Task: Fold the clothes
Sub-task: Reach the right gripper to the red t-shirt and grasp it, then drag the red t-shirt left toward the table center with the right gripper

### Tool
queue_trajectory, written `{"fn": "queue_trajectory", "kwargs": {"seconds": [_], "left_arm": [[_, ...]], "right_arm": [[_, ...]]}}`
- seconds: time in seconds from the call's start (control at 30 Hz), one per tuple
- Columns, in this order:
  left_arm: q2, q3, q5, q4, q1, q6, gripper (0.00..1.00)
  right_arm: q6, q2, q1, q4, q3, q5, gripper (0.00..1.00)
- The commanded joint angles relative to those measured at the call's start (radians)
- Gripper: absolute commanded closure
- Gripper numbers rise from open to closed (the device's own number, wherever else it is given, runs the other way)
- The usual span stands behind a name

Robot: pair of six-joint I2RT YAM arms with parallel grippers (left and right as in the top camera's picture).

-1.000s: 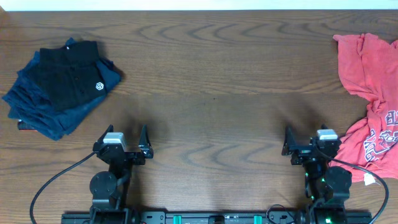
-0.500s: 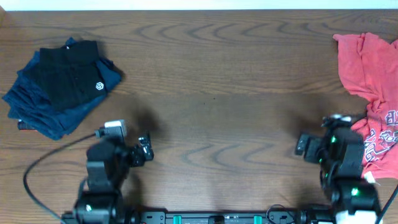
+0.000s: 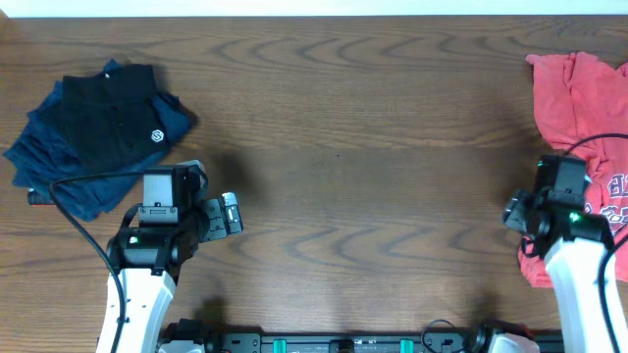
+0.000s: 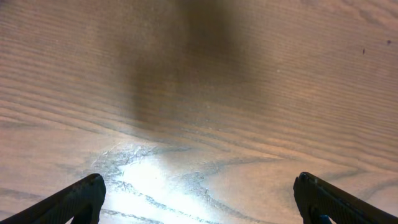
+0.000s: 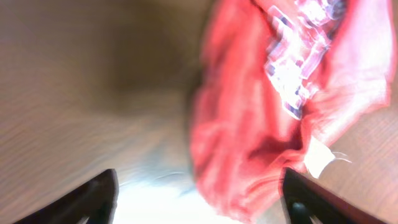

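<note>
The red-orange T-shirt [image 3: 577, 108] lies crumpled at the table's right edge, lettering partly showing. In the right wrist view it [image 5: 249, 124] fills the right half, with white lettering at the top and a white tag at the lower right. My right gripper [image 5: 199, 199] is open above the shirt's left edge, holding nothing; in the overhead view it [image 3: 520, 211] sits beside the shirt's lower part. My left gripper [image 4: 199, 199] is open over bare wood; in the overhead view it [image 3: 228, 214] is at the front left.
A stack of folded navy and black garments [image 3: 98, 137], one with a small white logo, lies at the left. A black cable [image 3: 83, 181] runs across its lower edge to the left arm. The wooden table [image 3: 343, 147] lies between the two arms.
Both arms have lifted from their rest pose. The right gripper has moved right to the shirt's edge. The left gripper has stayed over the wood near the dark stack.
</note>
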Motion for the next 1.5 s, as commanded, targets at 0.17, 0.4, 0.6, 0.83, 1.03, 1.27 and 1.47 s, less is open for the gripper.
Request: {"fn": "queue_trajectory", "kwargs": {"seconds": [0.17,0.4,0.6,0.83,1.03,1.27,1.47], "left_arm": [[0.002,0.023,0.010,0.005,0.004,-0.009,0.02],[0.002,0.022,0.010,0.012,0.004,-0.009,0.02],[0.002,0.022,0.010,0.015,0.004,-0.009,0.02],[0.002,0.022,0.010,0.043,0.004,-0.009,0.12],[0.002,0.023,0.010,0.098,0.004,-0.009,0.16],[0.002,0.023,0.011,0.216,0.004,-0.010,0.18],[0.002,0.022,0.111,0.272,0.004,-0.010,0.12]], "right_arm": [[0.068,0.248,-0.144,0.068,-0.006,0.077,0.46],[0.040,0.410,-0.152,0.165,-0.006,0.022,0.98],[-0.163,0.411,-0.143,0.181,-0.005,-0.379,0.99],[-0.187,0.390,-0.023,0.245,-0.005,-0.640,0.99],[-0.018,0.391,0.259,0.595,-0.005,-0.813,0.99],[0.037,0.391,0.620,1.033,0.002,-0.646,0.89],[0.033,0.337,0.566,0.867,0.009,-0.496,0.44]]}}
